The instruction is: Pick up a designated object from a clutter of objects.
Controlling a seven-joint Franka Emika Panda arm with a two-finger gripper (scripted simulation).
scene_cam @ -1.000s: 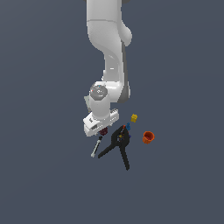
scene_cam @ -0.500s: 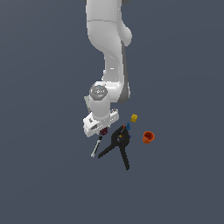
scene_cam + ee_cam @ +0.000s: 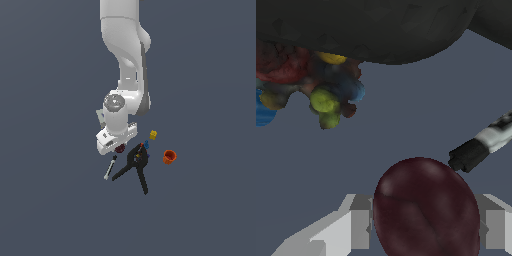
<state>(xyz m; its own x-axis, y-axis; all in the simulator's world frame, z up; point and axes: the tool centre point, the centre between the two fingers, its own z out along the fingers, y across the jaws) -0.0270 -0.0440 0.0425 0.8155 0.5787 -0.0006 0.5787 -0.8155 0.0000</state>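
Observation:
The dark maroon ball (image 3: 426, 210) sits between my two grey fingers (image 3: 358, 222), which touch it on both sides. In the exterior view the ball (image 3: 120, 148) shows just under the white hand, low over the floor. My gripper (image 3: 118, 148) is shut on the ball; in the wrist view the fingers show on either side of it. The clutter lies around it: a black spring clamp (image 3: 135, 166), a thin white-black marker (image 3: 110, 167), a yellow cube (image 3: 153, 134) and an orange cup (image 3: 169, 156).
In the wrist view the marker's black end (image 3: 471, 154) lies close beside the ball. A dark bulky shape (image 3: 381, 30) and a colourfully printed item (image 3: 311, 85) lie beyond it. The floor is plain dark grey.

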